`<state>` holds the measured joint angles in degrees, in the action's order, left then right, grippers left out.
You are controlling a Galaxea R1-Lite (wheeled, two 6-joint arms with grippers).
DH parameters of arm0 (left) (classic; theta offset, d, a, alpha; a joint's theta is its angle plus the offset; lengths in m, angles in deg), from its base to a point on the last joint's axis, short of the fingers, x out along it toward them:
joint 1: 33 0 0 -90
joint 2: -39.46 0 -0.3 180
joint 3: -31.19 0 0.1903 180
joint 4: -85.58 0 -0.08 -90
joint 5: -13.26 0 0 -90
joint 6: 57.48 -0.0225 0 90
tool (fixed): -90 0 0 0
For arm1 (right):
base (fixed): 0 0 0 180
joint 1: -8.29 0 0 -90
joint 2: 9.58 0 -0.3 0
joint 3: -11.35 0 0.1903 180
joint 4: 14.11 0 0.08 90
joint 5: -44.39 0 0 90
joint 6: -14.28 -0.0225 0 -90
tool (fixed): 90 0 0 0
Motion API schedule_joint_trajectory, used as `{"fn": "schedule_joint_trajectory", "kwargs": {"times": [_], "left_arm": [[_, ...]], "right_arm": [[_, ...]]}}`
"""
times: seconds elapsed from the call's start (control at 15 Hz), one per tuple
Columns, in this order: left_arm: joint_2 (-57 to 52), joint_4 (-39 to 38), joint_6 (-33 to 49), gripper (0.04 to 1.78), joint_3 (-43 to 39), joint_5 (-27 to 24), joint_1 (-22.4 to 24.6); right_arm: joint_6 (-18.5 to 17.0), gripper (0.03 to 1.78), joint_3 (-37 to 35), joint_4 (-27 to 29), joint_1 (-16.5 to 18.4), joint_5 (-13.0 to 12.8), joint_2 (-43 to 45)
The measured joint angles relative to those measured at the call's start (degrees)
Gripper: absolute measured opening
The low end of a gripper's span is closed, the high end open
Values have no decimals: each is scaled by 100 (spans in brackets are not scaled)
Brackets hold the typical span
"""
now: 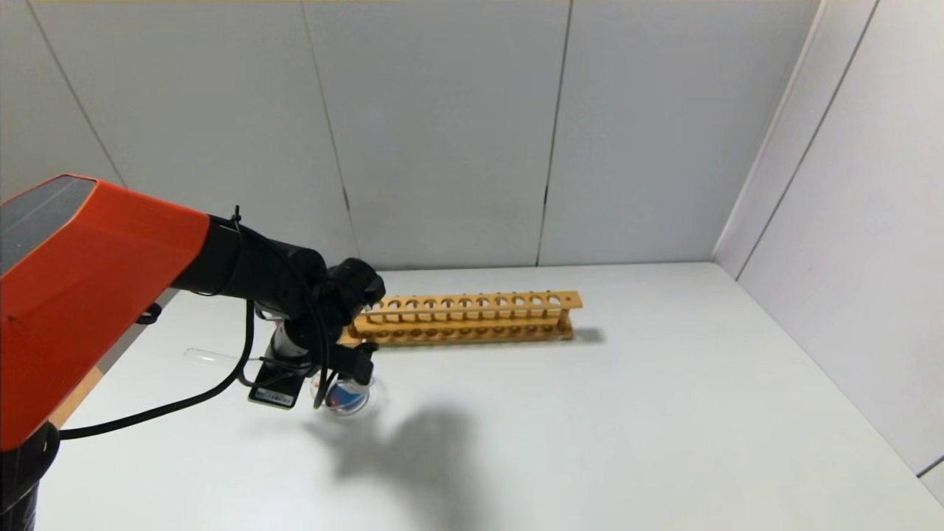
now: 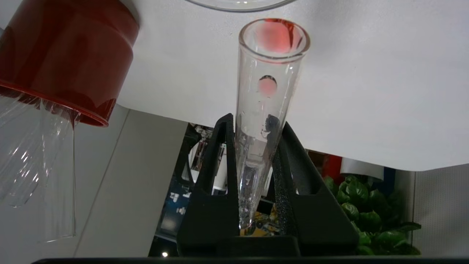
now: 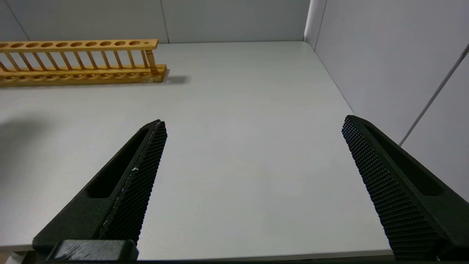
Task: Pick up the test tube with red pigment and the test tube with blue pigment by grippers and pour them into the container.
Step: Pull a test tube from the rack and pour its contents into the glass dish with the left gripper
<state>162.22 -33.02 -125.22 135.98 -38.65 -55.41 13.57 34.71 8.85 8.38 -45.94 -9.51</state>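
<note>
The test tube with red pigment (image 2: 269,73) was held clamped between the closed fingers of the left gripper (image 2: 255,121), tipped mouth-down over the container (image 1: 346,397), where red and blue colour lay, in front of the wooden rack (image 1: 472,317). The right gripper (image 3: 253,126) was kept wide open and empty above the table (image 3: 238,110).

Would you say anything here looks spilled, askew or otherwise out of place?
No spill shows. One oddity: the wooden rack stands empty, while clear tubes sit in a dark red cup. The left gripper holds the red-pigment tube.
</note>
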Motion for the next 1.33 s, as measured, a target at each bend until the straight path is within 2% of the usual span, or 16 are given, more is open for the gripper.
{"fn": "schedule_joint_trajectory", "kwargs": {"times": [0.33,0.6,1.33], "left_arm": [[83,187,-6,33,157,21,-90],[139,881,9,33,631,169,-121],[417,1200,5,33,1006,222,-293]], "right_arm": [[0,175,0,0,0,0,0],[0,175,0,0,0,-2,0],[0,175,0,0,0,0,0]]}}
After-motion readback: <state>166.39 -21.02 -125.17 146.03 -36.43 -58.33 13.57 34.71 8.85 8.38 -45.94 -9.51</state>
